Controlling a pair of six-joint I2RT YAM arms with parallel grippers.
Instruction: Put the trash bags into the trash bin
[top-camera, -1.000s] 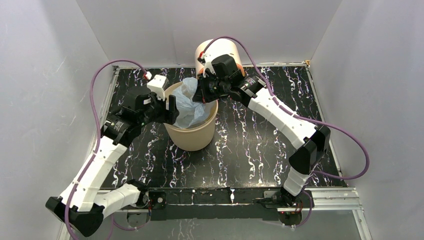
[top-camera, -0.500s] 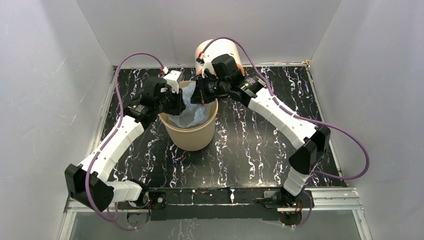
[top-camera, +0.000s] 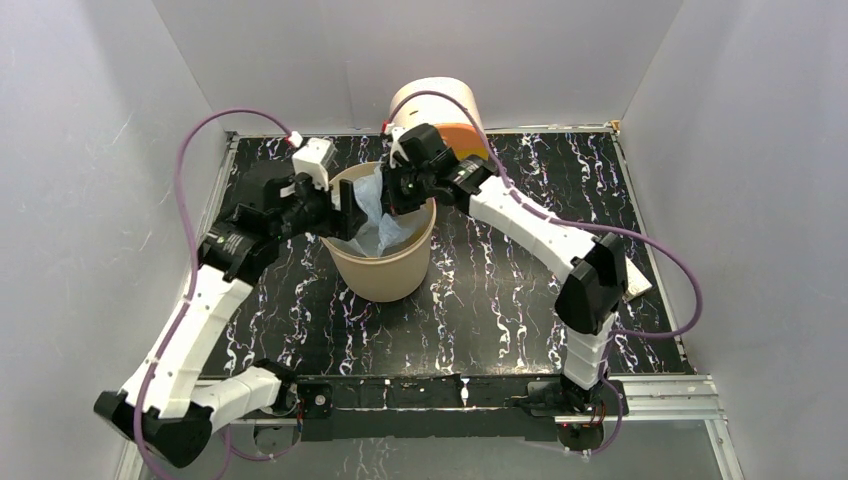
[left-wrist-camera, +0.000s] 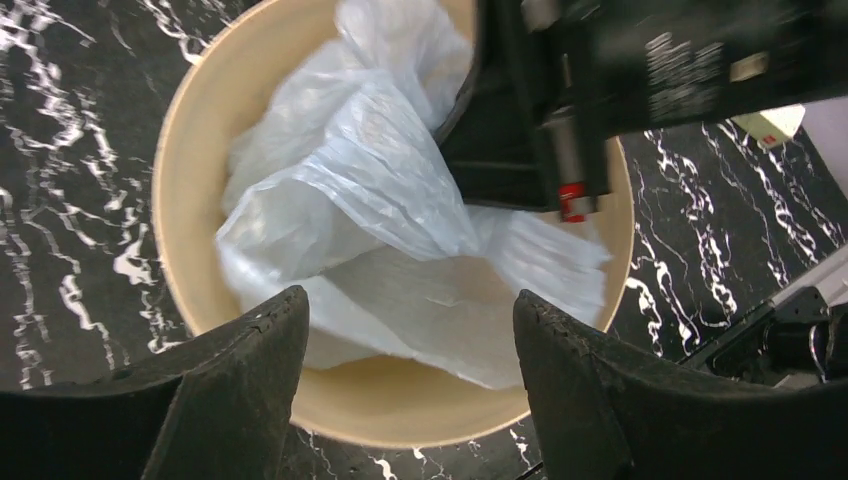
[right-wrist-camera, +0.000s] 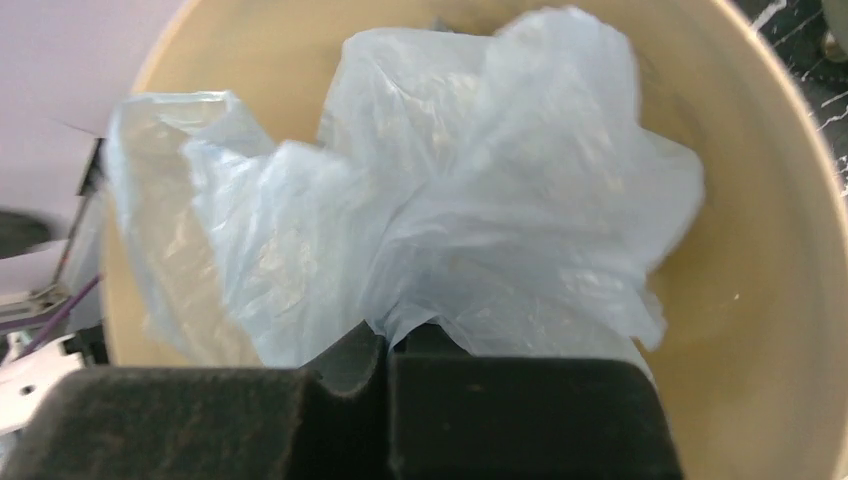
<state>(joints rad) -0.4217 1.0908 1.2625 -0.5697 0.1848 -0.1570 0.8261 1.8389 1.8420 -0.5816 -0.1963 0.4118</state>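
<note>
Fingers of the left gripper (left-wrist-camera: 408, 310) are seen spread over the near rim of the trash bin (left-wrist-camera: 178, 190); inside, the crumpled trash bag (left-wrist-camera: 350, 200) is pinched by the right gripper (right-wrist-camera: 385, 348), fingers pressed together. Only from overhead is the cream cylinder (top-camera: 436, 98) shown behind the bin.

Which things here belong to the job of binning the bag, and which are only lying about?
Job: trash bag, pinched in the shut right pincer; trash bin; open left pincer over its rim.
Lying about: cream cylinder with orange front; small pale item at the far right.
</note>
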